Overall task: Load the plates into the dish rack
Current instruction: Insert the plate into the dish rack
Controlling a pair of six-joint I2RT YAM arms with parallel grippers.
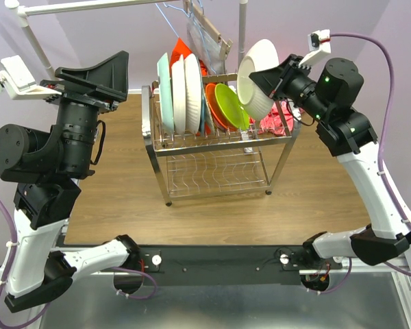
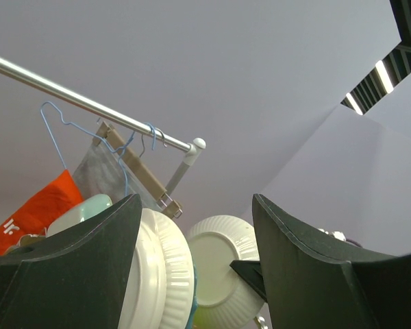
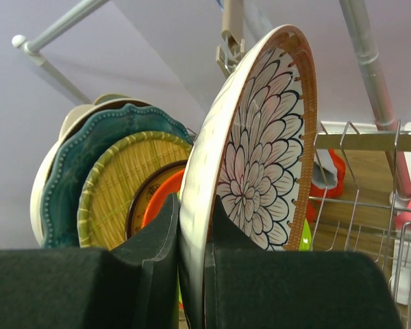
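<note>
Because the black fingers [image 3: 75, 288] of the right gripper [image 1: 266, 77] fill the bottom of the right wrist view, the lower rim of the floral plate [image 3: 264, 157] is hidden. Whether it touches the wires of the dish rack [image 1: 216, 175] cannot be told. Those fingers are clamped on the plate, one against each face.

The rack stands mid-table, toward the far edge, and the plate is over the right end of its upper shelf. It stands on edge, nearly upright and a little tilted. Its ribbed white underside faces the left edge of the tabletop and the plates already slotted, while its flower pattern faces the right edge.

Slotted from the left are a mint plate [image 1: 164, 86], two white plates [image 1: 185, 92], an orange plate [image 1: 214, 106] and a lime green plate [image 1: 233, 106]. A teal plate [image 3: 65, 178] and a yellow patterned plate [image 3: 113, 188] show clearly only from the right wrist; from above they are hard to make out. A pink cloth [image 1: 279, 123] at the rack's right end is partly covered by the right arm.

The left gripper [image 1: 113, 72] hangs high near the far left corner, its fingers [image 2: 75, 274] well apart and holding nothing.
</note>
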